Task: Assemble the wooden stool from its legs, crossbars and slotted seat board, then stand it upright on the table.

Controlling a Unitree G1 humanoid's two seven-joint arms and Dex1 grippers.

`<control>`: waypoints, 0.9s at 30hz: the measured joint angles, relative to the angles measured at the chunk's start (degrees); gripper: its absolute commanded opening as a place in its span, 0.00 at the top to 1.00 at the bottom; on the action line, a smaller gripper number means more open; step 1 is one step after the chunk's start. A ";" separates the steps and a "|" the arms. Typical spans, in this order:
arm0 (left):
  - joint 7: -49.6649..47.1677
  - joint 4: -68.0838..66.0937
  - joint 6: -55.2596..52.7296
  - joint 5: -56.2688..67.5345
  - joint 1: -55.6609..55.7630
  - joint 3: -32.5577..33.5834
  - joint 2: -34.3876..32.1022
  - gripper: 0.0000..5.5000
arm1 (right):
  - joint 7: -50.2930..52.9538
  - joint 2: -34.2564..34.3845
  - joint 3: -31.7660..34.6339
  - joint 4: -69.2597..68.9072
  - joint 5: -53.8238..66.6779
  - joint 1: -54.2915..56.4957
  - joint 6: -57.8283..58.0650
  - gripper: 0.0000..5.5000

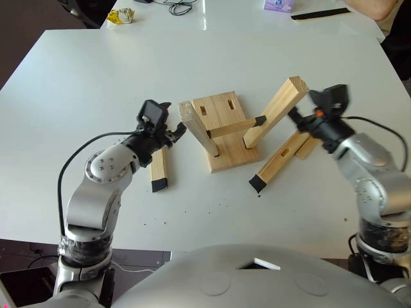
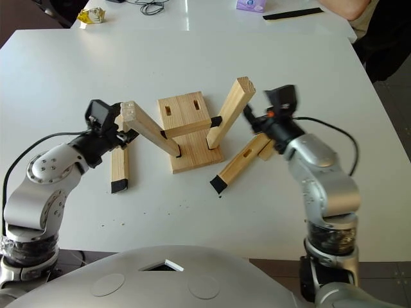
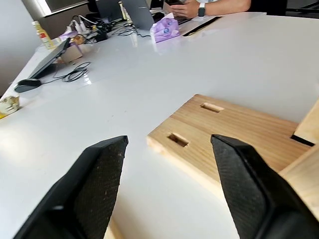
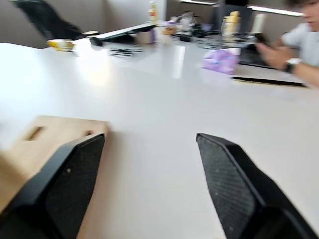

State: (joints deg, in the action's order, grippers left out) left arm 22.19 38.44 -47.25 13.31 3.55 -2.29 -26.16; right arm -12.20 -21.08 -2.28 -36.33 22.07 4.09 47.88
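Observation:
The slotted seat board [image 1: 226, 109] lies flat at the table's middle. On it stands a frame of two legs, the left leg [image 1: 199, 129] and the right leg [image 1: 277, 110], both leaning outward and joined by a crossbar [image 1: 232, 128]. My left gripper [image 1: 176, 133] is open just left of the left leg's top end, with nothing between its fingers [image 3: 99, 179]. My right gripper [image 1: 294, 115] is open beside the right leg's upper end, also empty [image 4: 150, 138]. A loose leg [image 1: 158, 169] lies under my left arm. Another slotted leg [image 1: 277, 162] lies to the right.
A short wooden piece [image 1: 308, 147] lies beside the right slotted leg. At the far edge are a yellow wrapper [image 1: 121, 16], cables [image 1: 180, 6], a purple pack [image 1: 278, 5] and a black strip [image 1: 321, 14]. The table's front and far left are bare.

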 measured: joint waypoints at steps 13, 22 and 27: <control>-2.39 -4.85 -5.35 -6.17 4.53 -5.82 -0.58 0.44 | 0.62 -1.28 -3.69 -3.89 -3.98 -0.40 6.10 0.38; 0.34 -14.25 8.35 -6.99 1.56 -1.82 -3.51 0.44 | -1.01 0.29 0.15 -6.02 -1.82 -2.95 5.49 0.38; 1.53 -12.66 13.49 -2.91 1.46 5.68 -2.96 0.44 | -0.67 0.32 8.29 -7.92 -0.94 -7.60 5.46 0.38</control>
State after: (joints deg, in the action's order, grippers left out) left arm 23.72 25.78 -33.76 10.40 5.00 3.39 -29.12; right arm -12.88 -20.75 6.01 -44.25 21.13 -3.52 53.34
